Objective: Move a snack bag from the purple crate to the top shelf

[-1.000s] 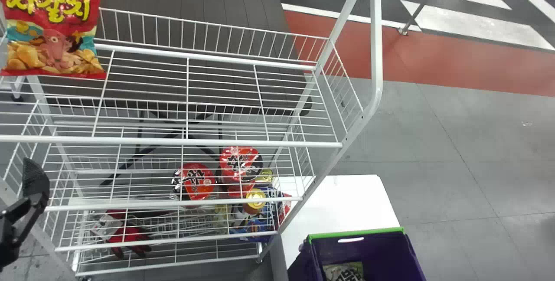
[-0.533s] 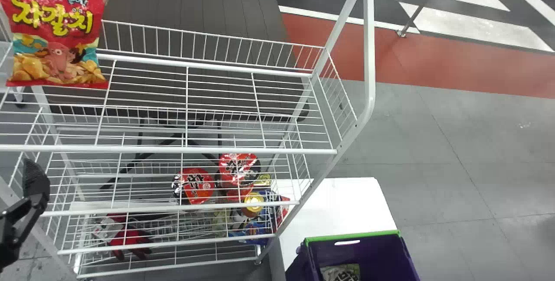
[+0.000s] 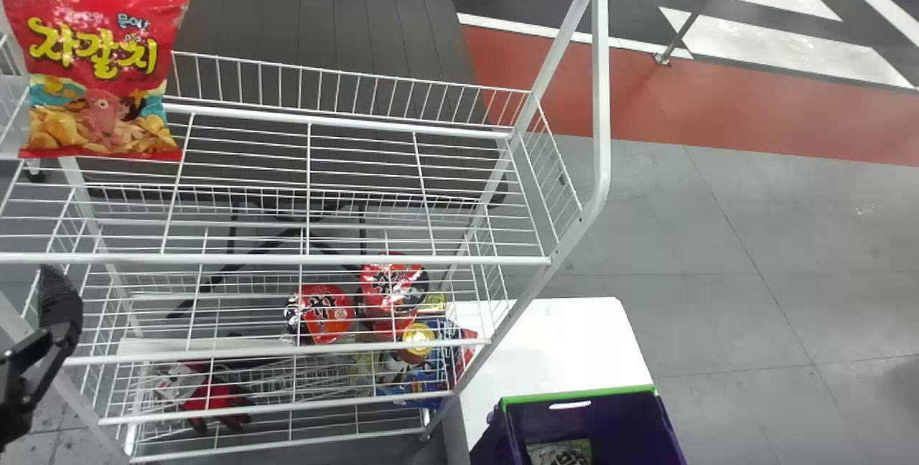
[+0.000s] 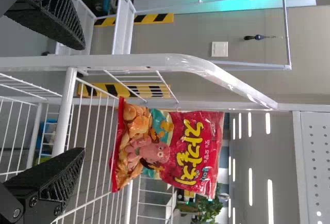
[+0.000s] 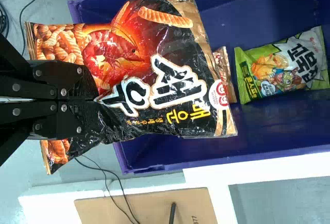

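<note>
One black snack bag hangs partly over the purple crate, its edge pinched in the right gripper, whose fingers are closed tight on it; two more bags, one green and one mostly hidden, lie in the crate. The held bag looks plump and glossy, its film creased, with orange snack pictures, big white lettering and a tan end band. Farther off, the left gripper, spread wide around nothing, is by the rack, where one red bag stands upright on the top shelf and at least two red cups sit lower.
</note>
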Robot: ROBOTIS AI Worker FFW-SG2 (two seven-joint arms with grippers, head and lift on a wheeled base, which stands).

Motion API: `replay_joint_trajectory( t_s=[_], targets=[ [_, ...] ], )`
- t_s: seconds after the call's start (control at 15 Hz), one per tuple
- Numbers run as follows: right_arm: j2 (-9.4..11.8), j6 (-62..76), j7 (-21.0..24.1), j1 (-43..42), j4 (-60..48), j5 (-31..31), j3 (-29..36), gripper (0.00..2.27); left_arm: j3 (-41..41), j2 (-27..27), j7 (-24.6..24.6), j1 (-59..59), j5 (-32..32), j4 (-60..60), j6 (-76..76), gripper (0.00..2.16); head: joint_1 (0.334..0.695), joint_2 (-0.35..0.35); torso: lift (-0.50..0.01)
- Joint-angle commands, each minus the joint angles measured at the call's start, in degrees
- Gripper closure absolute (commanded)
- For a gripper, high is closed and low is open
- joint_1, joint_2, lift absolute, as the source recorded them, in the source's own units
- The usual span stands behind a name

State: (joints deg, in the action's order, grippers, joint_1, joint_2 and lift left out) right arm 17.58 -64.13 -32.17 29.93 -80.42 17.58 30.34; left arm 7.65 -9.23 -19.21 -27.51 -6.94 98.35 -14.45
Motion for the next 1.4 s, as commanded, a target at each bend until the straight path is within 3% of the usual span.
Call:
replay_joint_trajectory(
  t_s=[0.0, 0.13, 0.2, 0.33, 0.53, 1.0, 1.07, 1.33],
  targets=[
    [0.0, 0.01, 0.0, -0.05, 0.0, 0.0, -0.01, 2.13, 0.0, 0.0, -0.03, 0.0, 0.0, -0.08, 0.0, 0.12, 0.695, -0.35, 0.01],
    [-0.09, 0.89, -0.7, -0.05, -0.08, 0.0, 0.07, 2.13, 0.0, 0.08, -0.03, 0.0, 0.0, -0.08, 0.0, 0.12, 0.695, -0.35, 0.01],
    [-0.44, 1.06, -3.16, 0.13, -1.49, -0.17, 0.51, 2.13, 0.0, 0.08, -0.03, 0.0, 0.0, -0.08, 0.0, 0.12, 0.695, -0.35, 0.01],
    [-2.37, -1.92, -4.31, 2.85, -9.31, -2.46, 1.57, 2.13, 0.09, 0.17, -0.12, 0.0, 0.17, 0.0, 0.0, 0.12, 0.695, -0.35, 0.001],
    [-4.57, -11.42, -11.87, 3.47, -20.12, -6.33, 3.68, 2.13, 0.18, 0.26, -0.21, -0.44, 0.44, 0.36, 0.0, 0.12, 0.695, -0.35, 0.001],
    [-12.66, -25.95, -14.68, 3.38, -44.03, -17.4, 4.12, 2.13, 0.09, 0.26, -0.3, -0.88, 0.61, 0.97, 0.0, 0.12, 0.695, -0.346, 0.001],
    [-13.71, -25.95, -14.85, 3.38, -47.81, -18.54, 4.29, 2.13, -0.09, 0.17, -0.3, -0.97, 0.61, 1.06, 0.0, 0.12, 0.695, -0.27, 0.001],
    [-17.63, -25.95, -13.18, 1.62, -57.65, -24.52, 4.64, 2.13, 0.0, 0.08, -0.21, -0.97, 0.61, 1.32, 0.0, 0.12, 0.695, -0.152, 0.001]
  ],
)
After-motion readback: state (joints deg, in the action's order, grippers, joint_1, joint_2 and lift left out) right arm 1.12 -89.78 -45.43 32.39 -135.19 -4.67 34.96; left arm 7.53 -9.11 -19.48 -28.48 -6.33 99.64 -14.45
